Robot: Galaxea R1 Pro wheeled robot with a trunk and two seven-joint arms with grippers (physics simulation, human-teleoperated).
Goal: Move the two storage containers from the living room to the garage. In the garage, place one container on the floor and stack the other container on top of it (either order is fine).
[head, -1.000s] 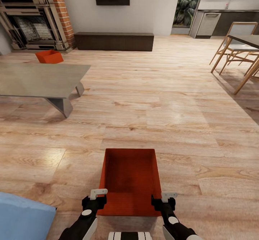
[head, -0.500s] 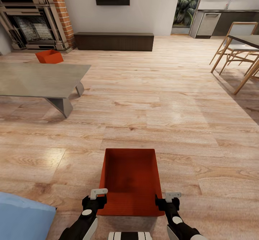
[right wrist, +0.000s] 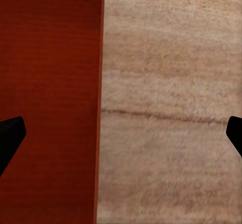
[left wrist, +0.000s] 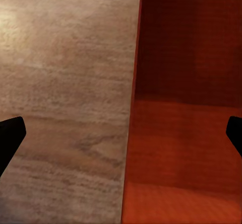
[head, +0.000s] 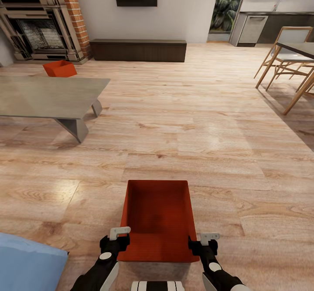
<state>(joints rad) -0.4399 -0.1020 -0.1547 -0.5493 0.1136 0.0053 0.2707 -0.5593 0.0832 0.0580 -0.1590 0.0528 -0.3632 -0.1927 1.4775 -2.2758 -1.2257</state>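
A red-orange, open-topped rectangular plastic storage container (head: pixel 158 214) sits on the light wood-plank floor (head: pixel 209 143) of a living room, directly in front of the robot. The left pincer (head: pixel 114 241) sits at the container's near-left corner and the right pincer (head: pixel 203 245) at its near-right corner, one on each side wall. In both wrist views the dark fingertips stand far apart at the picture edges, each pair straddling a container wall, with red interior on one side and floorboards on the other. Both pincers are wide open and grip nothing.

A second, matching red-orange container (head: pixel 59 68) rests on the floor well beyond the first, behind a low grey stone-look coffee table (head: pixel 48 95) and just in front of a red brick fireplace (head: pixel 41 21). A dark low bench (head: pixel 138 49) runs along the white wall past the fireplace. Wooden dining chairs (head: pixel 285 55) stand far to the near container's right. A pale blue cushion-like shape (head: pixel 26 262) lies close on its left.

The likely risks: the walls are smooth and flare outward, so fingers closing on the thin rim could slip upward. Both holds are at the near end, so the far end may sag or tilt on lifting. If one pincer closes before the other, the container could skid sideways on the glossy boards.
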